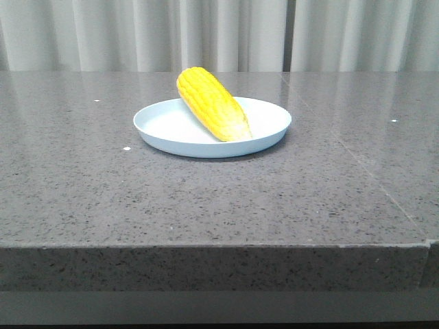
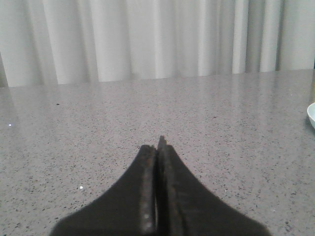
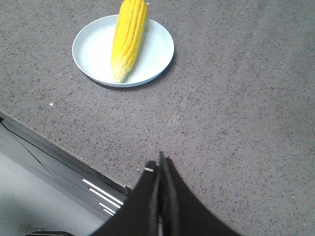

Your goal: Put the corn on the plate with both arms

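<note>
The yellow corn (image 1: 213, 104) lies across the pale blue plate (image 1: 159, 127) at the middle of the table, its thick end over the far rim and its paler tip inside the near right part. The right wrist view shows the corn (image 3: 129, 37) on the plate (image 3: 157, 49) too. My right gripper (image 3: 159, 164) is shut and empty, well back from the plate near the table's front edge. My left gripper (image 2: 157, 146) is shut and empty over bare table; only a sliver of the plate's rim (image 2: 311, 114) shows at that view's edge. Neither gripper shows in the front view.
The grey speckled table (image 1: 103, 199) has its front edge (image 1: 206, 250) close to the camera. White curtains (image 1: 137, 34) hang behind it. The table's edge and a metal rail (image 3: 74, 169) run beside my right gripper.
</note>
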### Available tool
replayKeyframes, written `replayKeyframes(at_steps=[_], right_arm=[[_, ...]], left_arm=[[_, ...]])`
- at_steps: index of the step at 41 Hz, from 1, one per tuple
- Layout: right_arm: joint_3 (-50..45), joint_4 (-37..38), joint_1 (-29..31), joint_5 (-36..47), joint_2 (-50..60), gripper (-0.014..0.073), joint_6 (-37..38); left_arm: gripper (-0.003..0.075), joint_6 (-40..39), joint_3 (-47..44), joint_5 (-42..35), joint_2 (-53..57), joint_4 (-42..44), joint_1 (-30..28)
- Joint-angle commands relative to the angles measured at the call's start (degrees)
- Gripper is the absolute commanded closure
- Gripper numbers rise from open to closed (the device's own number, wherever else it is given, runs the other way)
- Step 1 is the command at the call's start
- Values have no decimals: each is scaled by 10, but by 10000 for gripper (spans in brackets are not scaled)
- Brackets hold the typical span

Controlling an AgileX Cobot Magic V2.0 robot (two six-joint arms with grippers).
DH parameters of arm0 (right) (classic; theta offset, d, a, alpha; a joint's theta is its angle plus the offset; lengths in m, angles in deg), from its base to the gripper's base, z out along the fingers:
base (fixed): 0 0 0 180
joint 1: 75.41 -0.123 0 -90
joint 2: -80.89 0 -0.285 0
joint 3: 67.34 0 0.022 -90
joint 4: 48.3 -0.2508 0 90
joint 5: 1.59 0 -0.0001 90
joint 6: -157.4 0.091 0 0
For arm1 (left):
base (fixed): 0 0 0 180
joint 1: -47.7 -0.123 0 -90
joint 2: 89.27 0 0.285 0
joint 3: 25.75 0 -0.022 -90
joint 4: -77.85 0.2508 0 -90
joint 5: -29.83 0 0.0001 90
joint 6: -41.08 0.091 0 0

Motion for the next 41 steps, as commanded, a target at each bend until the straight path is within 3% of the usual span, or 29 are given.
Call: replayKeyframes(at_steps=[1,33,36,41], right_arm=[[11,0,2,34,-2,661,0],[-2,0,4,48,11,661,0],[-31,-13,29,70,35,661,0],[-117,-15,113,177,100,661,0]], left_arm=[[741,-1,-14,-50,10,-5,-1],[741,-1,-14,-50,10,-5,-1],[741,-1,-14,-50,10,-5,-1],[741,-1,-14,-50,10,-5,-1]])
